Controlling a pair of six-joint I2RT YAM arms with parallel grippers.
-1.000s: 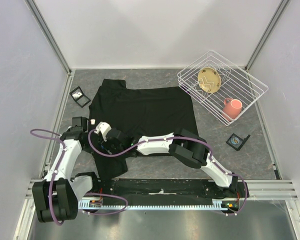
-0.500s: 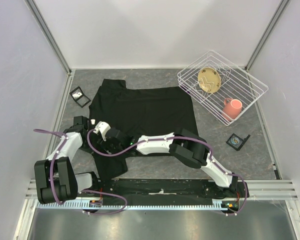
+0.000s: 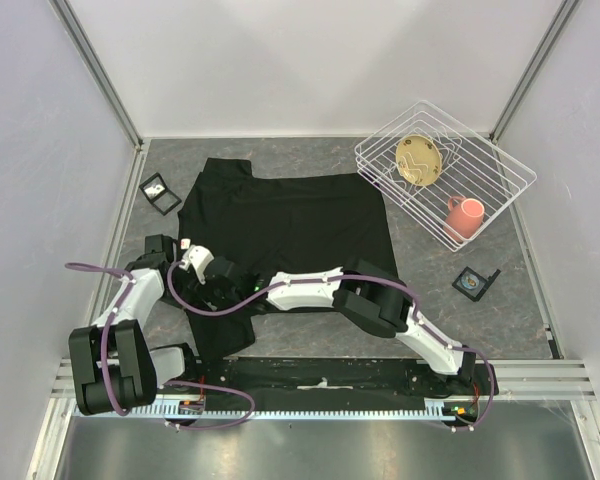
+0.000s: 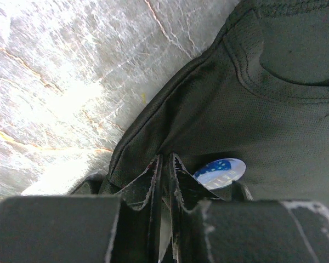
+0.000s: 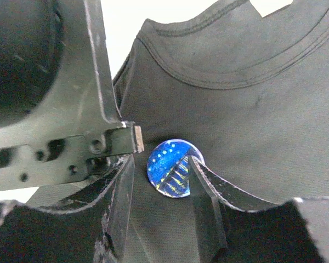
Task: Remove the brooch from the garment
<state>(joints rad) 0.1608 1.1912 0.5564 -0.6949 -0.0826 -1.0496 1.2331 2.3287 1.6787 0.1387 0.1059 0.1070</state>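
Observation:
The garment [image 3: 290, 220] is a black T-shirt spread flat on the grey table. Both grippers meet at its near left corner by the collar. The brooch [image 5: 170, 167] is a round blue badge with yellow marks, pinned to the fabric; the top view hides it. My right gripper [image 5: 162, 161] is open and straddles the brooch, its right finger [image 5: 208, 186] touching the brooch's edge. In the left wrist view the brooch [image 4: 219, 171] lies just right of my left gripper [image 4: 165, 164], which is shut on a pinch of shirt fabric near the collar. In the top view the left gripper [image 3: 175, 268] and right gripper [image 3: 202, 275] almost touch.
A white wire rack [image 3: 500, 170] at the back right holds a tan plate [image 3: 420, 160] and a pink mug [image 3: 465, 215]. One small black box [image 3: 160, 192] lies left of the shirt and another [image 3: 475, 282] lies right of it. Walls enclose the table.
The left arm has folded down lower and its gripper has settled onto the shirt edge. The right gripper has shifted slightly left, closer to the left gripper.

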